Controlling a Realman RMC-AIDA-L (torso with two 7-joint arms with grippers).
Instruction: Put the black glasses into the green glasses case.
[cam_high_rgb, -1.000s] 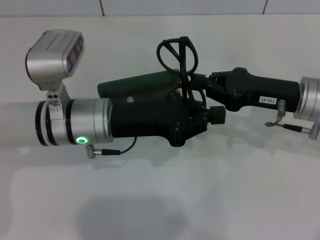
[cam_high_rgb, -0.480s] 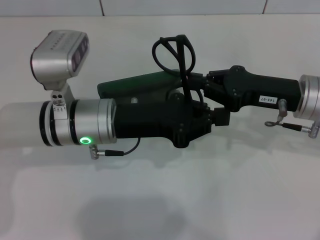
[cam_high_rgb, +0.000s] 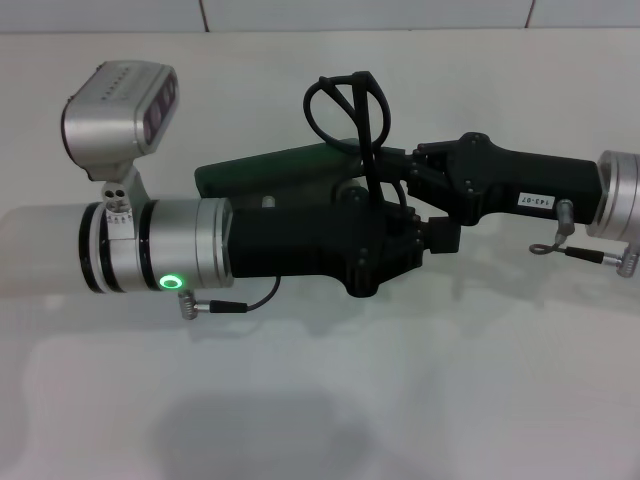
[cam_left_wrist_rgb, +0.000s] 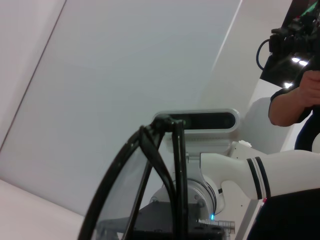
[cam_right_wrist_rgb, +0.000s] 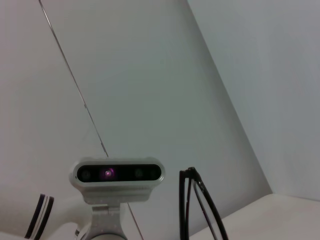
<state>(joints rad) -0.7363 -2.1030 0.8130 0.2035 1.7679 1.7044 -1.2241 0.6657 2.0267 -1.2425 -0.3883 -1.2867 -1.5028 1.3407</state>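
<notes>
Nearest the camera in the head view, across the lower middle of the frame, the left gripper (cam_high_rgb: 405, 235) reaches in from the left on its silver and black arm, its body covering most of what lies under it. Just above it, the right gripper (cam_high_rgb: 395, 160) comes in from the right edge, and the two meet near the centre of the frame. The black glasses (cam_high_rgb: 352, 105) stand folded and upright between them, lenses looping up above both grippers and the temple arms running down into the black hardware. Something holds the frame up there, but which jaws are closed on it cannot be told, since black parts overlap black frame; the same goes for the jaws of the other arm.

Behind the grippers, left of centre, the green glasses case (cam_high_rgb: 265, 170) lies on the white surface (cam_high_rgb: 320, 400), only its far edge showing past the left arm. Whether it stands open cannot be told.

The risk from here is in the crowding: with both grippers pressed close around a thin frame, a pull by one while the other holds could twist or bend a temple arm, or let the glasses slip and drop beside the case rather than into it.

There is one pair of glasses, one case and two grippers.
</notes>
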